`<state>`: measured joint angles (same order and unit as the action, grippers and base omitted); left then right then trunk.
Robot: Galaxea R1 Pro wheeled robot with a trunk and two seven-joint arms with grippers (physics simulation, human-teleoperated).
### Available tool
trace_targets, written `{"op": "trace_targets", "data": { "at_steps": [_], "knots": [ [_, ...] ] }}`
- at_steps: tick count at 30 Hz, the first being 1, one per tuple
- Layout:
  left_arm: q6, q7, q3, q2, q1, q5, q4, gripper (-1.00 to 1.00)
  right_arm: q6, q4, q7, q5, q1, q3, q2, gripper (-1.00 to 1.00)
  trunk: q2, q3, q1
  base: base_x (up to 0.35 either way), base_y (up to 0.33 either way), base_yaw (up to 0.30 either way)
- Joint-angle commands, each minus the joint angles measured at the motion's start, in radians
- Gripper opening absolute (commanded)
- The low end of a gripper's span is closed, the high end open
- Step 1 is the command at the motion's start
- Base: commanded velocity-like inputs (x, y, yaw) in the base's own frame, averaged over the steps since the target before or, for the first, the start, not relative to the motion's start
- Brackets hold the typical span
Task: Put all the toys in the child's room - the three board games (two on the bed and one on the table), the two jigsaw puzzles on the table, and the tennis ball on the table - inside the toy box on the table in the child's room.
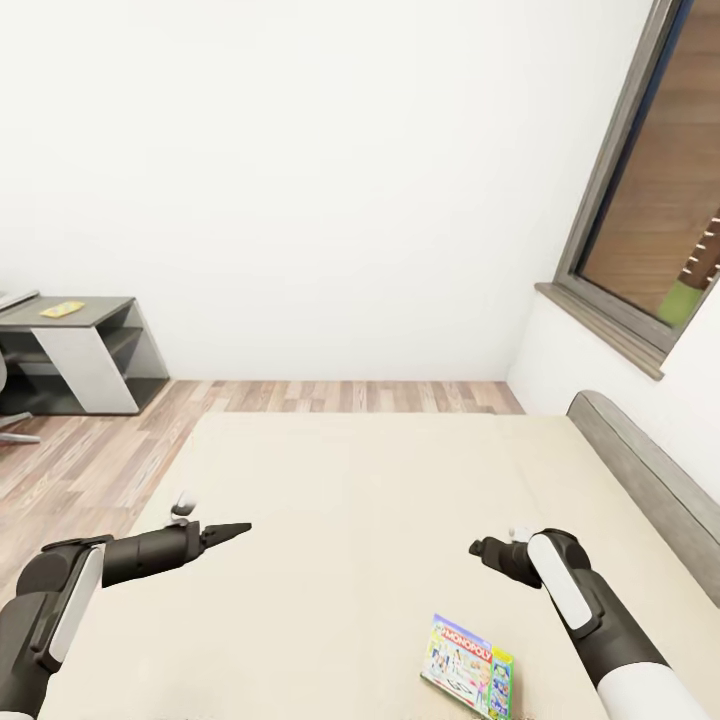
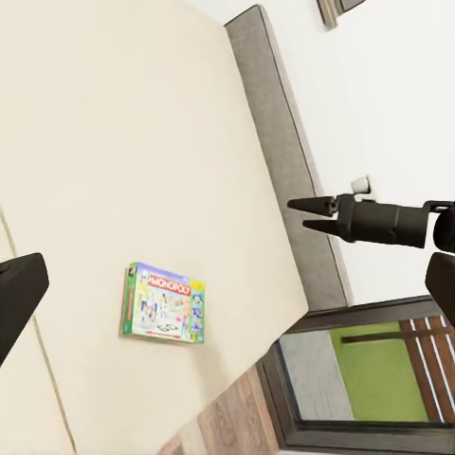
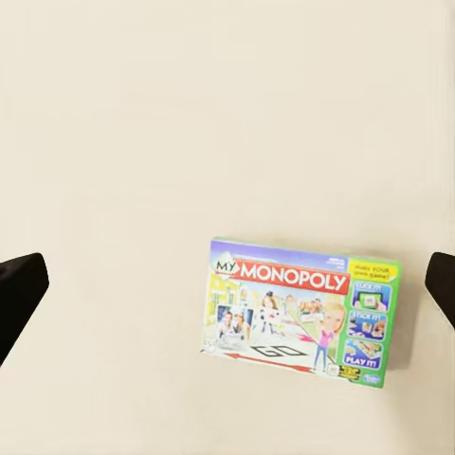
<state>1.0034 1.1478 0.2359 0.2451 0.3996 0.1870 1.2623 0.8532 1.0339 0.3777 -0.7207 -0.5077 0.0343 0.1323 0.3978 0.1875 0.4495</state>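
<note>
One board game, a green and white Monopoly box (image 1: 470, 668), lies flat on the beige mattress of the bed (image 1: 350, 480), near its front right. My right gripper (image 1: 478, 547) hovers above the mattress just beyond the box. In the right wrist view its dark fingers (image 3: 19, 294) stand wide apart, with the Monopoly box (image 3: 303, 311) below them, untouched. My left gripper (image 1: 240, 527) hangs over the bed's left part, open and empty; its finger (image 2: 17, 289) shows at the picture's edge. The left wrist view takes in the Monopoly box (image 2: 161, 303) and the right gripper (image 2: 301, 213).
The grey headboard (image 1: 640, 470) runs along the bed's right side under a dark-framed window (image 1: 640, 220). At the far left stands a grey-topped cabinet (image 1: 90, 345) with a small yellow flat thing (image 1: 62, 309) on it. Wood-plank floor (image 1: 90, 450) lies between it and the bed.
</note>
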Motion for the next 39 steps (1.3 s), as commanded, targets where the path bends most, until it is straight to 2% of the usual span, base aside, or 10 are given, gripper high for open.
{"op": "trace_targets", "data": {
  "at_steps": [1,10,39],
  "knots": [
    [0.005,0.002,0.000,0.000,0.001,0.001,0.000,1.00,-0.002,0.001,0.010,-0.011,-0.001,0.003,0.002,1.00,0.002,0.004,0.001,0.000,0.000,0.000],
    [0.006,0.004,0.001,0.003,0.001,0.000,0.004,1.00,-0.021,-0.003,0.011,-0.010,-0.001,0.006,-0.008,1.00,0.002,0.019,0.001,0.000,0.000,0.000],
    [0.009,0.006,0.003,0.006,0.005,-0.001,0.002,1.00,-0.025,0.001,0.011,-0.011,-0.001,0.010,-0.011,1.00,0.002,0.066,0.001,0.000,0.000,0.000]
  ]
}}
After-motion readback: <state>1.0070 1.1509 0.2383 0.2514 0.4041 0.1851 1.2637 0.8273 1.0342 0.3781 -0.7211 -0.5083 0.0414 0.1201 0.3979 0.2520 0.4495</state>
